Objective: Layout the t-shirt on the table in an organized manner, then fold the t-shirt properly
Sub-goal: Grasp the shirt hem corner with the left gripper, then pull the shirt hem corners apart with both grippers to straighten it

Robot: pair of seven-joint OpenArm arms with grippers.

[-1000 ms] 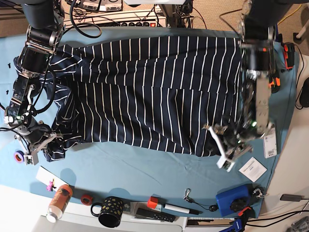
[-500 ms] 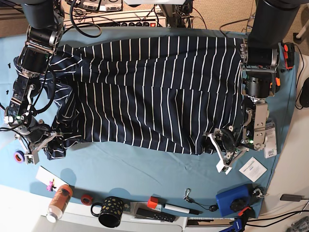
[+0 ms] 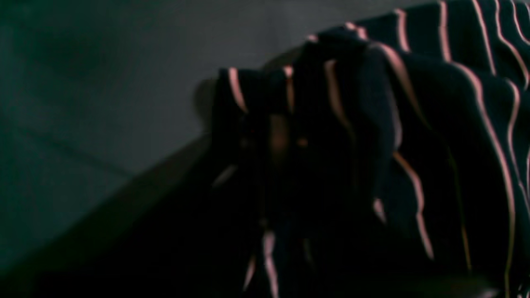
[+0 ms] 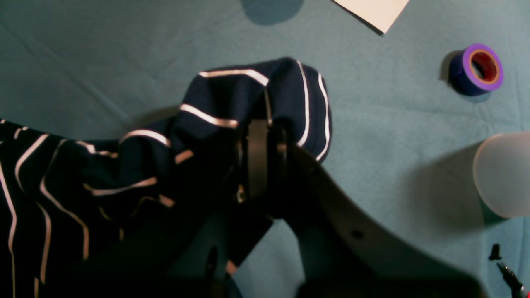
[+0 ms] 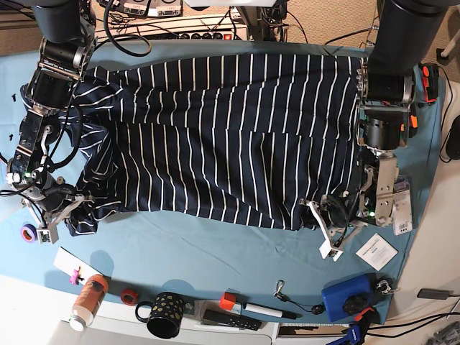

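The navy, white-striped t-shirt lies spread wide over the teal table. Its left end is bunched and its lower right corner is puckered. My left gripper sits at that lower right corner. In the left wrist view dark gathered cloth fills the frame above the table and hides the fingers; the gripper is closing on it. My right gripper is shut on a raised fold of the t-shirt. In the base view it is at the shirt's lower left.
A purple tape roll and a white paper lie near my right gripper. Along the front edge are a bottle, a black mug, a marker and a blue box. A white card lies by my left gripper.
My left gripper has moved down a little at the shirt's lower right corner and is closing there. The right arm and its fold of cloth have stayed put.
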